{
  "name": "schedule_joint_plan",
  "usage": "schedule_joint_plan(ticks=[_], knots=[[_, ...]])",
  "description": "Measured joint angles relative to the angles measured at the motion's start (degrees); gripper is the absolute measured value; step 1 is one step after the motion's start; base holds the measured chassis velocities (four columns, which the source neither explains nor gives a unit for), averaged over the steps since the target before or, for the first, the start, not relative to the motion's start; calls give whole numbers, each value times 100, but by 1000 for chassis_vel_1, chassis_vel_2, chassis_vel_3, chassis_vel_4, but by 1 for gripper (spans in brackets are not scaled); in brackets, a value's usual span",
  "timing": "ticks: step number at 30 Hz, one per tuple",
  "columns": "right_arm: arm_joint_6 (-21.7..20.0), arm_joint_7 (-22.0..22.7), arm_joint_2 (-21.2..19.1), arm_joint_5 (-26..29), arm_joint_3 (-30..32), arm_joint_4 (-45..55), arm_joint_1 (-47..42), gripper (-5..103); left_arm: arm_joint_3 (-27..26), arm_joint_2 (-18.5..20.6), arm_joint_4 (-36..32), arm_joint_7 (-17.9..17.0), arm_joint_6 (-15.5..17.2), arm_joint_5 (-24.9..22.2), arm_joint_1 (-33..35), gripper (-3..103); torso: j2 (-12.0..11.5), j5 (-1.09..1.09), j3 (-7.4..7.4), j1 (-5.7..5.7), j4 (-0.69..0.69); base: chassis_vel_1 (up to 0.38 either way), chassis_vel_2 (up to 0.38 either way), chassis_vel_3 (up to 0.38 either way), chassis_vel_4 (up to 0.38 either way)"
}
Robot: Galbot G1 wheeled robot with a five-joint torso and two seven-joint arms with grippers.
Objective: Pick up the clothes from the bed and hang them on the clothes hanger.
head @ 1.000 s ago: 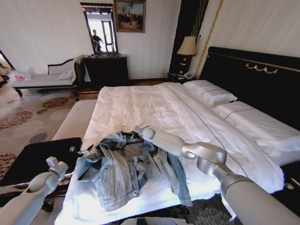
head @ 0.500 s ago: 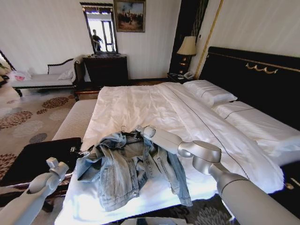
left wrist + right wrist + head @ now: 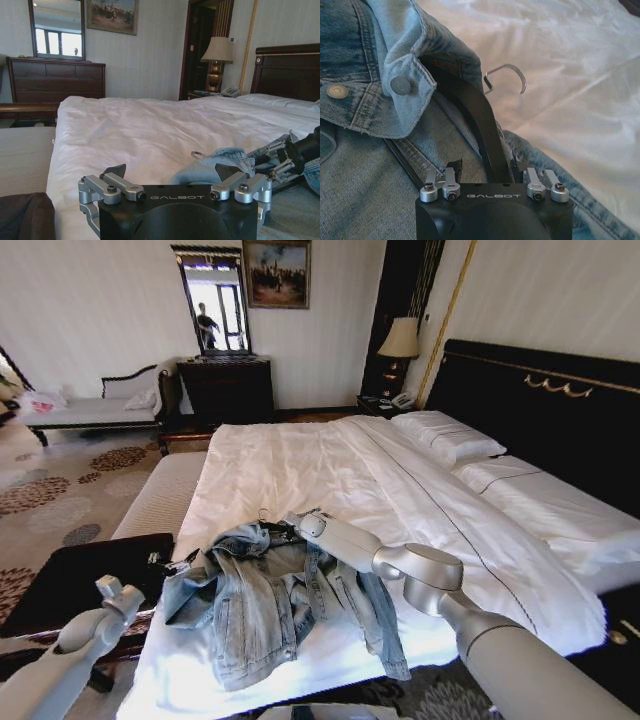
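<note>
The clothes, a faded light blue denim jacket (image 3: pixel 270 610), lie crumpled on the bed (image 3: pixel 300 460) near its front left corner. A black clothes hanger (image 3: pixel 480 115) is tucked under the collar, its silver hook (image 3: pixel 512 75) resting on the white sheet. My right gripper (image 3: pixel 485 164) is down at the collar, open, with the hanger's black arm between its fingers. From the left wrist view the jacket (image 3: pixel 220 157) and the right gripper (image 3: pixel 277 162) appear across the sheet. My left gripper (image 3: pixel 172 172) is open and holds nothing, hovering low beside the bed's left front corner (image 3: pixel 110 595).
A dark bench (image 3: pixel 80 575) stands off the bed's front left, with a beige padded bench (image 3: pixel 160 495) along the left side. Pillows (image 3: pixel 445 435) and a black headboard (image 3: pixel 540 410) are to the right. A dresser (image 3: pixel 225 385) and lamp (image 3: pixel 400 340) stand by the far wall.
My right arm's elbow has swung a little leftward and the gripper has settled slightly lower at the collar. The jacket and the left arm have not moved.
</note>
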Motion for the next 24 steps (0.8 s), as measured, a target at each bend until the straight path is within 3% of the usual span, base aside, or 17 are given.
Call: schedule_joint_plan(ticks=[5,8,10,14,19,24], knots=[[-29,1,77,66,73,-193,-32,52,75,10,5,-5,14,-2,-61,100,0,0,0,0,1,0,0,0,0],[-82,19,110,147,199,-293,-54,36,178,45,28,-8,23,-2,-145,100,0,0,0,0,-1,0,0,0,0],[-83,21,125,147,231,-334,-58,36,194,51,36,-10,25,-2,-161,100,0,0,0,0,-1,0,0,0,0],[-77,21,136,115,283,-360,-76,21,218,58,53,-15,33,-2,-180,100,0,0,0,0,-1,0,0,0,0],[28,71,144,-75,336,-249,-141,21,239,58,82,-16,38,-8,-209,100,0,0,0,0,-2,0,0,0,0],[431,148,121,-797,376,-111,-233,21,283,59,156,-22,51,-35,-283,100,0,0,0,0,0,0,0,0,0]])
